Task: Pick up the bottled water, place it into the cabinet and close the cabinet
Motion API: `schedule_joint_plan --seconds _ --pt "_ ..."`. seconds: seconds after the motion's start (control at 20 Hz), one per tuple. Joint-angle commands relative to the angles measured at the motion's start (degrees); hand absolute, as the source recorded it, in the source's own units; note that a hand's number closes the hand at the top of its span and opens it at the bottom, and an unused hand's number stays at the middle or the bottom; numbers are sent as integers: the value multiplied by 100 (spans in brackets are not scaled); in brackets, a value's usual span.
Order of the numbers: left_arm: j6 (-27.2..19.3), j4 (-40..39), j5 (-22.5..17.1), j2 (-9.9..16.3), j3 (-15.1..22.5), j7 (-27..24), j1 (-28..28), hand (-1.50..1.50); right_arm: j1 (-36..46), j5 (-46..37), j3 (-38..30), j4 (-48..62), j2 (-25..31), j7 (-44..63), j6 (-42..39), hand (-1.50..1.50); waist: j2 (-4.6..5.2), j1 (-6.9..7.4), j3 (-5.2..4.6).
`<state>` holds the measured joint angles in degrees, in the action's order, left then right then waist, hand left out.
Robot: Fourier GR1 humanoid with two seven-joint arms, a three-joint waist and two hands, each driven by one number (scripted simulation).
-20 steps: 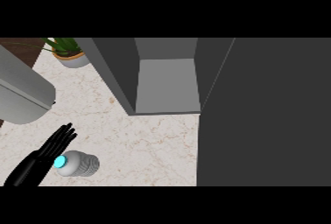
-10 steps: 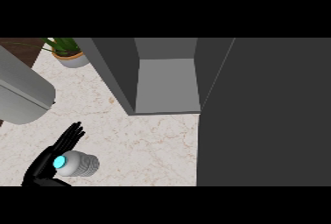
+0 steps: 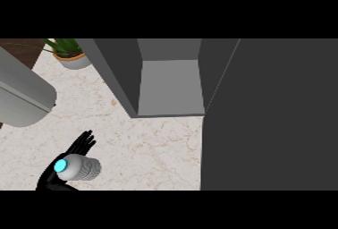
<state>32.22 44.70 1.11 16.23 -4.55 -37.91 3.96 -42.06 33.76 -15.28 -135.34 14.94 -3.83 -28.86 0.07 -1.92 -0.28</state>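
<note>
The bottled water (image 3: 79, 168) stands on the marble counter (image 3: 152, 147) at the lower left; seen from above, it shows a ribbed white body and a cyan cap. My left hand (image 3: 54, 178) is pressed against its left side, with straight fingers (image 3: 84, 142) pointing up past the bottle, so the hand is open. Whether the thumb wraps round the bottle is hidden. The grey cabinet (image 3: 169, 85) stands open ahead and to the right of the bottle, its inside bare. My right hand does not show.
The cabinet's dark open door (image 3: 271, 116) fills the right side. At the far left corner stands a potted plant (image 3: 67, 53). A large grey rounded body (image 3: 20, 96) juts in from the left edge.
My left hand has slid right, from beside the bottle to up against it, and its fingers now reach past the bottle's far side. The bottle has stayed put.
</note>
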Motion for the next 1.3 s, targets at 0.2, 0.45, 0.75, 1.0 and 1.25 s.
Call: schedule_joint_plan --seconds 0.2,0.45,0.75,1.0,1.25 --pt "917 -779 -243 -131 100 -780 298 150 -293 864 -268 -754 87 137 128 -150 1 9 1" --pt "1451 -863 -803 -106 -49 -464 406 150 -619 683 -253 -1138 91 96 122 -150 -16 -26 -4" --pt "1449 -622 -708 -83 215 -832 326 150 -661 741 -271 -1044 144 -8 115 -150 -20 65 2" --pt "106 -412 -1340 -503 -432 -621 616 150 -652 808 -452 -852 252 -169 92 -150 -24 84 10" --pt "-952 -460 -1670 -522 -1003 -635 699 150 -788 1150 -705 -872 395 -183 100 -150 -16 96 14"
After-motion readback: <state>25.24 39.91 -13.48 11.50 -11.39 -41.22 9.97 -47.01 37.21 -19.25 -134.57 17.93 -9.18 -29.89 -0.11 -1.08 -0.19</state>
